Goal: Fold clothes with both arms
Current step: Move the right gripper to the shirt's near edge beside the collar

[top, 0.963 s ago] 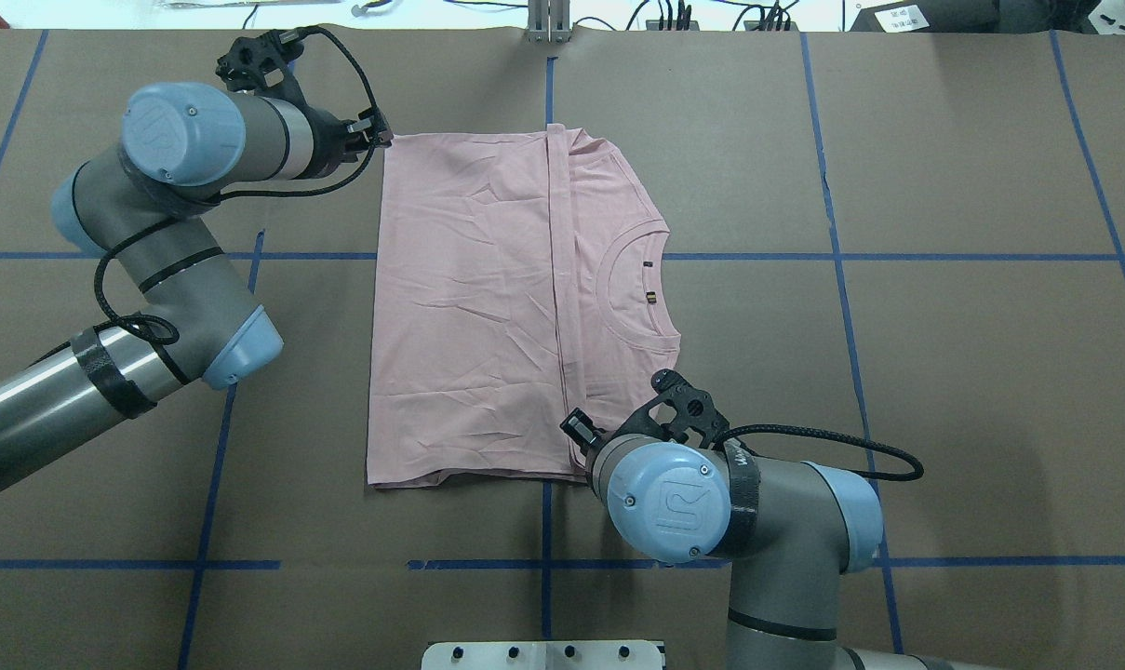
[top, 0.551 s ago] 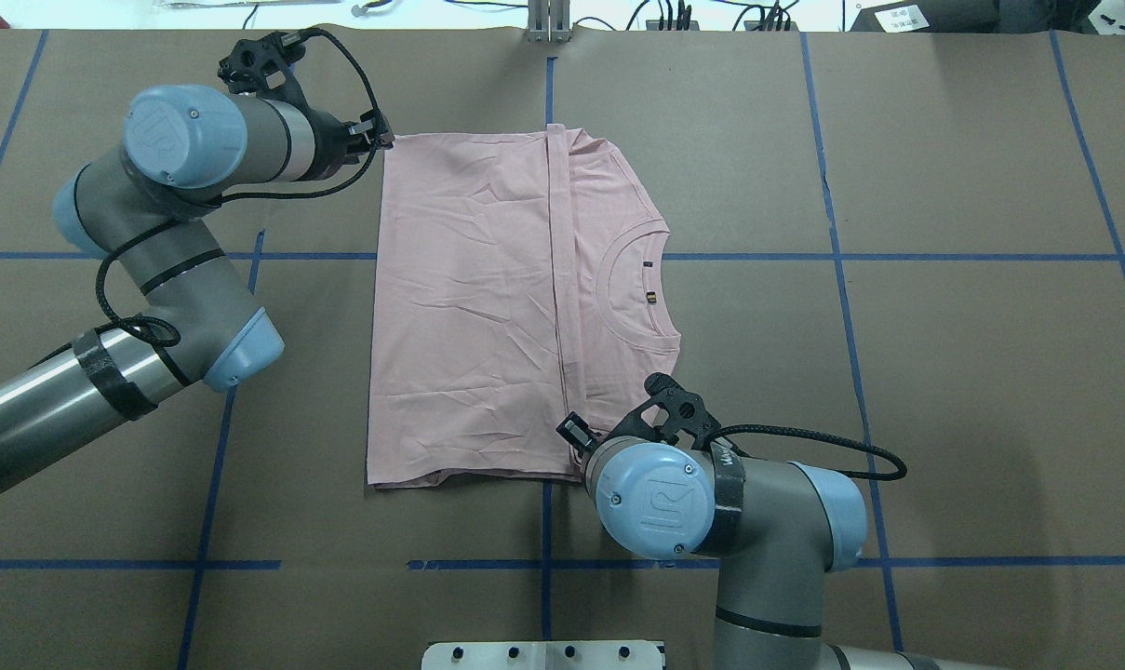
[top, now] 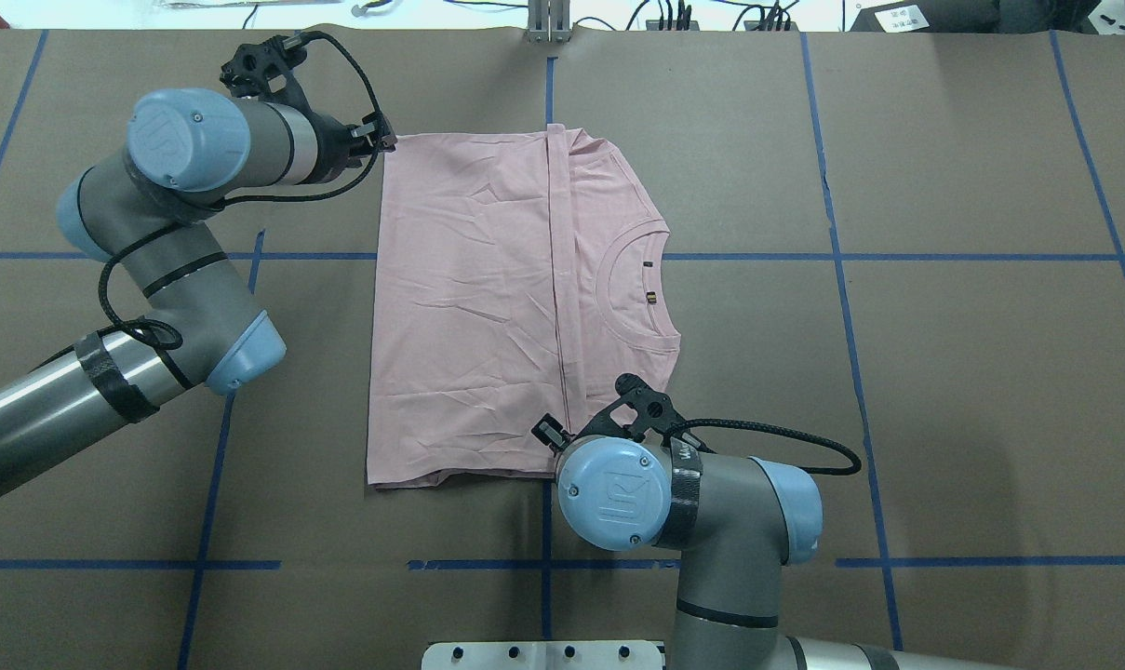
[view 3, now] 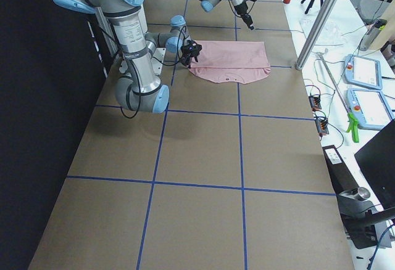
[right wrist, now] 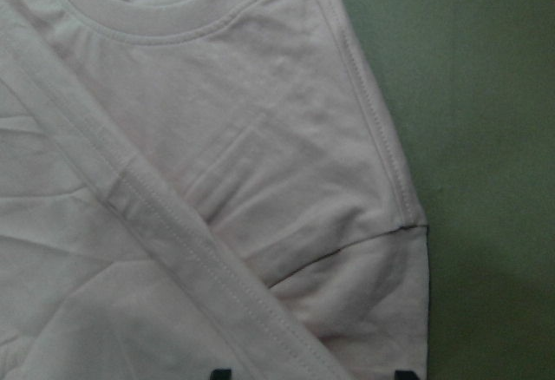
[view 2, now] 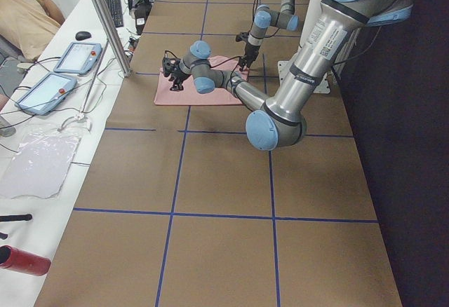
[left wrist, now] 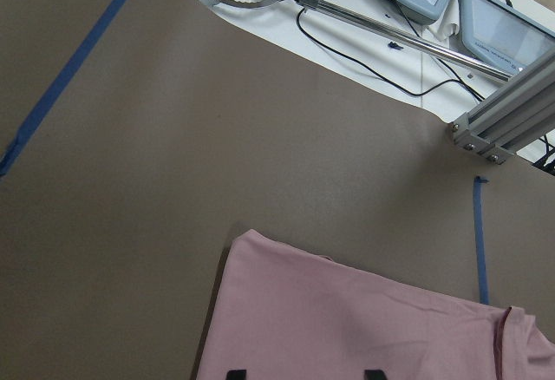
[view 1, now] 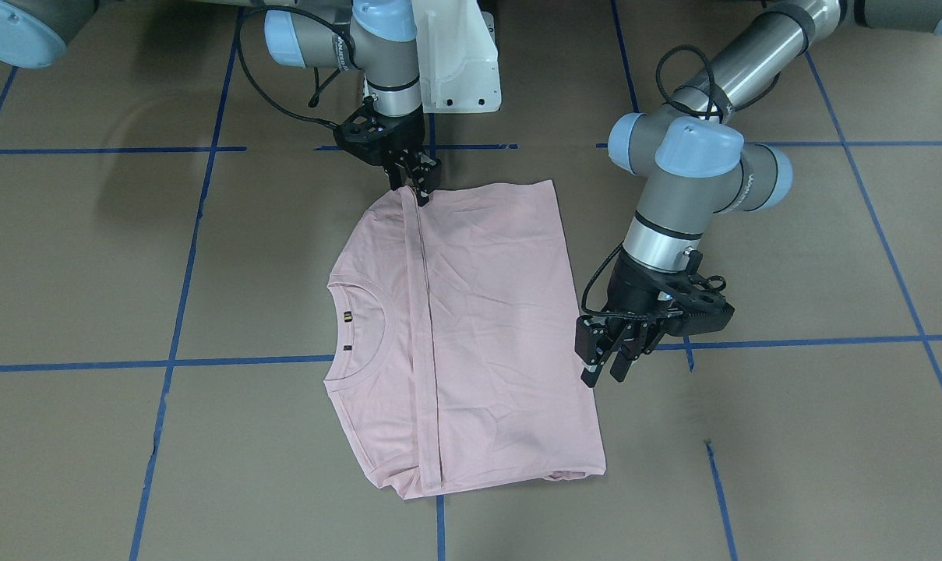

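Observation:
The pale pink T-shirt (top: 469,307) lies flat on the brown table, folded lengthwise, with its ribbed collar (top: 632,288) toward the right. My left gripper (view 1: 605,378) hangs open, fingers down, just above the shirt's far left corner (left wrist: 251,241). In the left wrist view both fingertips (left wrist: 234,373) stand wide apart over the pink cloth. My right gripper (view 1: 418,195) is open over the shirt's near edge, at the fold line and sleeve (right wrist: 364,250). In the overhead view its wrist (top: 613,489) hides it.
Blue tape lines (top: 832,251) grid the table. The white pedestal base (view 1: 459,54) stands at the robot's side. An aluminium post (view 3: 321,20), cables and control tablets (view 2: 74,58) lie past the far edge, where a person (view 2: 21,12) sits.
My right arm's wrist has slid left along the shirt's near edge toward the fold line. The left arm has barely shifted. The shirt lies as before.

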{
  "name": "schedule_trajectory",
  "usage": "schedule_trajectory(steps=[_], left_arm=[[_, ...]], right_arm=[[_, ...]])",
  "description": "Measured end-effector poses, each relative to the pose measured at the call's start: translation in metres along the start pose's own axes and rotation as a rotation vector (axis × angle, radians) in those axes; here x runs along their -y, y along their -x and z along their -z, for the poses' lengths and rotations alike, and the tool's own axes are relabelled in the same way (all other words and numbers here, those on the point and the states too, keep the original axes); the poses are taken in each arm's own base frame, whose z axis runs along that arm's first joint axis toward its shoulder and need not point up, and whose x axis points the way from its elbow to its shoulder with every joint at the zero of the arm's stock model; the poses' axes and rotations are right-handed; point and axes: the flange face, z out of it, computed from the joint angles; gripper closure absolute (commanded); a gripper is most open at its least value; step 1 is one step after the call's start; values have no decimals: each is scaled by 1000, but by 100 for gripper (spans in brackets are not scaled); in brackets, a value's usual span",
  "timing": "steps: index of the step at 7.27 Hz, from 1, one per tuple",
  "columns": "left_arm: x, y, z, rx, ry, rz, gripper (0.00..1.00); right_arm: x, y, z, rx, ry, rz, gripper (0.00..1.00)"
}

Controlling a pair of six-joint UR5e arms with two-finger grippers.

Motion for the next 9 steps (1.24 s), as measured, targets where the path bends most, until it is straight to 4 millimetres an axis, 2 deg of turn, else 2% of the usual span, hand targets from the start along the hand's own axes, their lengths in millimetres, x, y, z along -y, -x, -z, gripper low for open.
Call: schedule_trajectory(steps=[3,4,5,6,9], left_arm=[[-5,-1,-1,-1,6,10,45],[-6,-1,-2,0,8,18,45],[-7,-1,-2,0,9,22,45],[-7,-1,-2,0,9,23,45],[-7,-1,-2,0,8,27,45]], right_arm=[[4,-11,-5,-35,5,2,35],[4,-15,-7,-48,-1,3,48],[4,-16,-8,-57,-6,4,84],[2,-15,-8,-61,-7,3,100],[0,-12,-7,-54,-1,3,100]])
